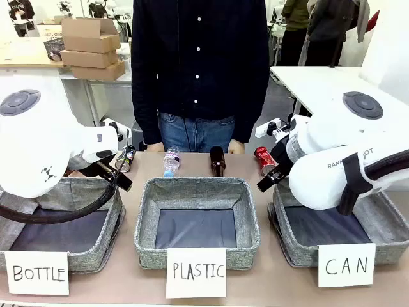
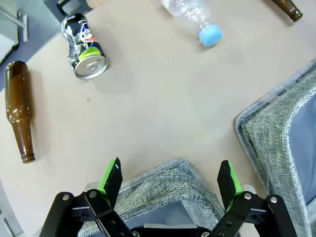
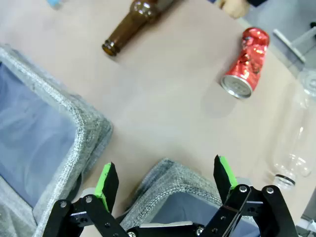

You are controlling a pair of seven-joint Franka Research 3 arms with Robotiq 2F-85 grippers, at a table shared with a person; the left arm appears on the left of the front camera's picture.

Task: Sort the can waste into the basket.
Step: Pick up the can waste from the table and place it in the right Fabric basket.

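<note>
Left gripper (image 2: 169, 170) and right gripper (image 3: 165, 168) gape empty; crumpled red can (image 3: 245, 61) and dented black can (image 2: 84, 47) lie sideways

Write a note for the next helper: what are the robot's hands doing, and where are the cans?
Left gripper: jaws open, empty, over a corner of the BOTTLE basket.
Right gripper: jaws open, empty, over a corner of the CAN basket.
Red can lies on the table beyond the CAN basket; black can beyond the BOTTLE basket.
Done: nothing yet.
Left: both cans into the CAN basket.
</note>
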